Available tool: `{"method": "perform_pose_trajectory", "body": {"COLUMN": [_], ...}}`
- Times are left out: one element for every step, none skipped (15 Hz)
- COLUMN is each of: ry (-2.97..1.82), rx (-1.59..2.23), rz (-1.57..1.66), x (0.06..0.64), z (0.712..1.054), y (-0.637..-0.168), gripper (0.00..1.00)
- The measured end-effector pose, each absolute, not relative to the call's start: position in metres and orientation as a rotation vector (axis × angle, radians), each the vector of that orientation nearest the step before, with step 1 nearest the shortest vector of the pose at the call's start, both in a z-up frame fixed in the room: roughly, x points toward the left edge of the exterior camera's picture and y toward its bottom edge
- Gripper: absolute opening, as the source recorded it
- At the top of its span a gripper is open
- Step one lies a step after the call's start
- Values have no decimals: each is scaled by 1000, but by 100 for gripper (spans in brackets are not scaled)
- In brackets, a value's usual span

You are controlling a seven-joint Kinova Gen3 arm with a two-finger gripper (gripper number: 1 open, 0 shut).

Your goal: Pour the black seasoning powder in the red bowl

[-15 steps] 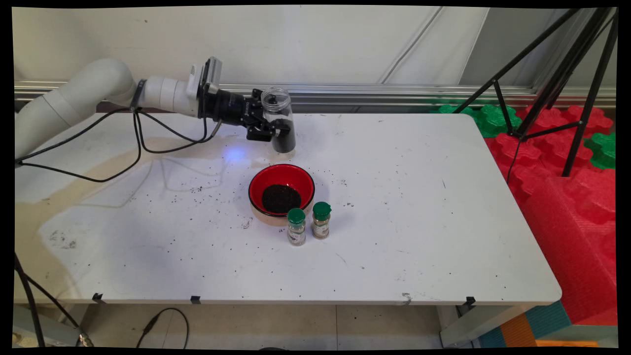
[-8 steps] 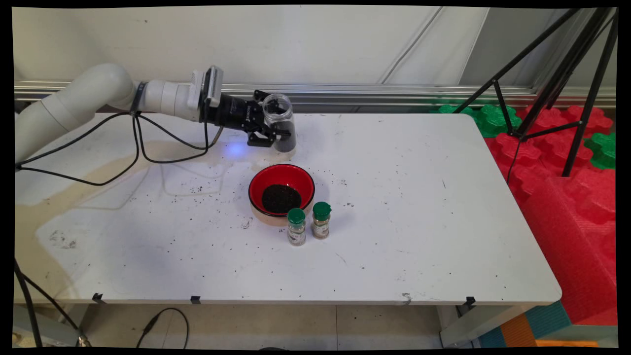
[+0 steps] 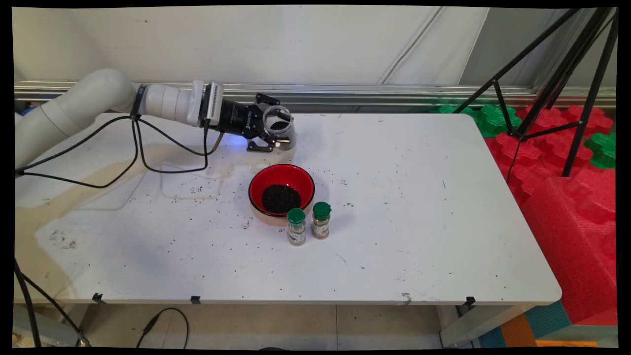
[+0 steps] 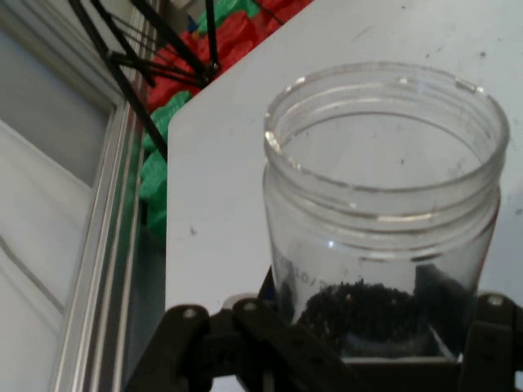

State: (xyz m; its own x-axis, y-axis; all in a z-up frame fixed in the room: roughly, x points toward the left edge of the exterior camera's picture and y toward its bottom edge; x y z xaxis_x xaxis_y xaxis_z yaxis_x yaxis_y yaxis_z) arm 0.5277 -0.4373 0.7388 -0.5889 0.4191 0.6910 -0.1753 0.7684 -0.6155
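A robotics lab: black tripod (image 3: 567,74), red and green foam blocks (image 3: 567,162), stained white table (image 3: 419,222).

The main view looks down from above the table's (image 3: 394,246) near side, across it to the wall (image 3: 296,44), far enough to take in the whole tabletop. The hand view sits on the hand, looking along the gripper (image 4: 368,343), very close to a jar (image 4: 384,212). Both views share the jar (image 3: 281,129), the tabletop and a tripod (image 3: 557,79) beyond its end.
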Motion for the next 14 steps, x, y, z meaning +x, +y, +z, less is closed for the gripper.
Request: {"method": "perform_pose_trajectory", "body": {"ry": [-2056, -2062, -2070, -2076, -2081, -2085, -2089, -2092, -2095, -2097, -2099, -2101, -2102, -2103], "rx": [-215, -243, -272, -301, -328, -358, -389, -415, -446, -473, -506, -539, -572, -600], "rz": [844, 861, 880, 898, 914, 931, 948, 962, 978, 991, 1007, 1023, 1039, 1052], "x": [527, 526, 525, 525, 524, 522, 521, 521, 520, 519, 518, 517, 517, 516], "z": [738, 738, 737, 736, 736, 735, 735, 735, 734, 734, 734, 734, 733, 733], "y": [-437, -436, -436, -435, -434, -434, -433, -433, -432, -431, -431, -430, -429, -428], "gripper": [0, 0, 0, 0, 0, 0, 0, 0, 0, 0, 0, 0, 0, 0]}}
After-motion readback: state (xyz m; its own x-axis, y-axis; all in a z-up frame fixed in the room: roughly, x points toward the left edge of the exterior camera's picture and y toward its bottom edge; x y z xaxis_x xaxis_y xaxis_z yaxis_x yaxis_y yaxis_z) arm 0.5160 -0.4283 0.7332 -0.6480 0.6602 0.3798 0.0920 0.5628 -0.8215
